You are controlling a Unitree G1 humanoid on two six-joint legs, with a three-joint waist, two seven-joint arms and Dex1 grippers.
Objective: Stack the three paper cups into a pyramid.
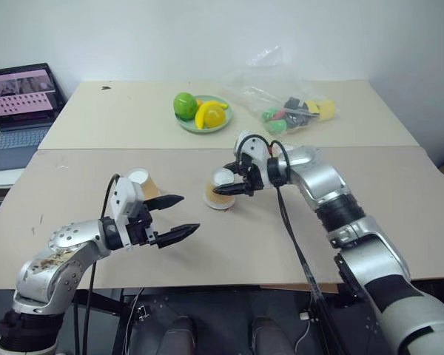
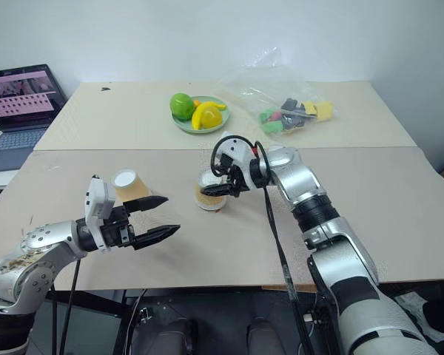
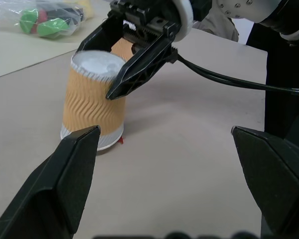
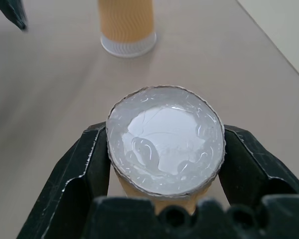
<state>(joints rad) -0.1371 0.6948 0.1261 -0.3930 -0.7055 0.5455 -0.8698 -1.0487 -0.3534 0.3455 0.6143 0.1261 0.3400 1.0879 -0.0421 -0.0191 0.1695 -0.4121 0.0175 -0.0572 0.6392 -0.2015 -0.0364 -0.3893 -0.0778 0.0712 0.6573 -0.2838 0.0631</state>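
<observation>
Two of the paper cups stand upside down on the tan table (image 1: 370,222), white bases up. One paper cup (image 1: 142,185) is just beyond my left gripper (image 1: 191,212), which is open, level and holds nothing. The other paper cup (image 1: 220,191) is at mid-table, and my right gripper (image 1: 226,183) is shut on its upper part from the right. In the right wrist view both black fingers (image 4: 84,164) press its sides under the white base (image 4: 164,142). Its rim sits at the table by a small red mark (image 3: 120,141). Behind the fingers is a tan patch (image 3: 121,49); I cannot tell what it is.
A green plate (image 1: 189,124) of toy fruit and a clear plastic bag (image 1: 288,103) of toys lie on the far table. An open laptop (image 1: 22,103) stands at the far left. A seam (image 1: 96,149) separates the two tabletops. The near edge is close under my arms.
</observation>
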